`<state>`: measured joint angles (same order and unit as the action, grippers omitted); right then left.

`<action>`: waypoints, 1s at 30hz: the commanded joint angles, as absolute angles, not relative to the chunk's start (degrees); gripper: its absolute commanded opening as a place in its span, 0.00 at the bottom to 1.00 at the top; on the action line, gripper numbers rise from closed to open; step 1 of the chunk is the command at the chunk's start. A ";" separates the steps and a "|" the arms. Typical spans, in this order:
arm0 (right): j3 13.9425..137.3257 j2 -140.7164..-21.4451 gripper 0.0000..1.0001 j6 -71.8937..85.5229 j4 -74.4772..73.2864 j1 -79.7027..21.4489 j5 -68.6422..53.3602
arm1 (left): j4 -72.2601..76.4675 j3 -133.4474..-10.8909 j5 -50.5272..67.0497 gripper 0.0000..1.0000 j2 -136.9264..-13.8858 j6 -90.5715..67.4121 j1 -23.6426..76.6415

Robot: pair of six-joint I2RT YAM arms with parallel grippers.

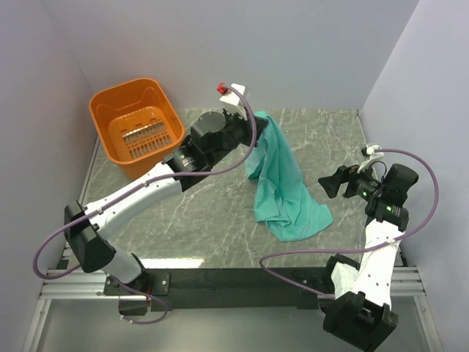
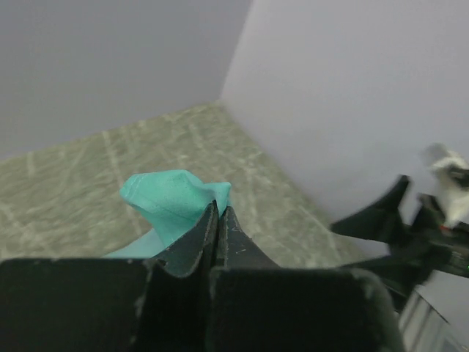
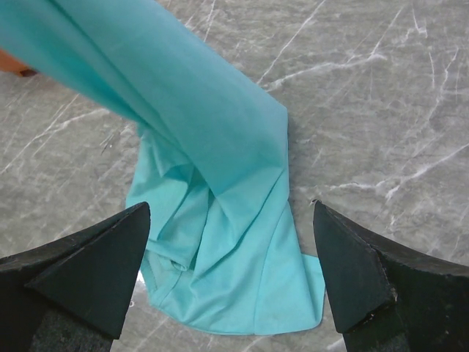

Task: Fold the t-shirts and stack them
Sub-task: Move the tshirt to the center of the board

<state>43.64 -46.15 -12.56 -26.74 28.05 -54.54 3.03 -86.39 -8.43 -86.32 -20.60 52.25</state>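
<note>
One teal-green t-shirt (image 1: 282,183) hangs from my left gripper (image 1: 256,121), which is shut on its upper edge and holds it up at the back middle of the table. The cloth drapes down and its lower part lies bunched on the table. In the left wrist view the shut fingertips (image 2: 218,209) pinch a fold of the t-shirt (image 2: 172,198). My right gripper (image 1: 326,183) is open and empty, right of the shirt and above the table. In the right wrist view its fingers (image 3: 110,257) frame the crumpled lower part of the t-shirt (image 3: 227,242).
An orange plastic basket (image 1: 135,125) stands at the back left corner. Grey walls close the table on the left, back and right. The marbled table top (image 1: 198,220) shows in front of the shirt.
</note>
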 commanded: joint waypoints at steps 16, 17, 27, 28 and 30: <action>45.35 -47.99 0.98 -16.25 -27.60 25.50 -57.39 | 0.80 -71.20 -5.08 0.80 -82.54 -19.70 41.66; 45.35 -48.16 0.98 -16.52 -27.77 24.97 -57.31 | 0.44 -69.71 -6.14 0.81 -81.40 -19.17 41.66; 46.14 -51.94 0.98 -25.30 -33.56 14.17 -55.91 | -5.36 -57.14 -11.78 0.82 -66.74 -16.70 41.48; 45.97 -52.38 0.98 -27.23 -33.92 12.15 -54.94 | -6.06 -54.95 -12.04 0.82 -65.32 -16.44 41.57; 45.79 -53.78 0.97 -29.17 -34.89 4.62 -50.65 | -8.51 -53.09 -14.05 0.82 -60.33 -16.00 41.57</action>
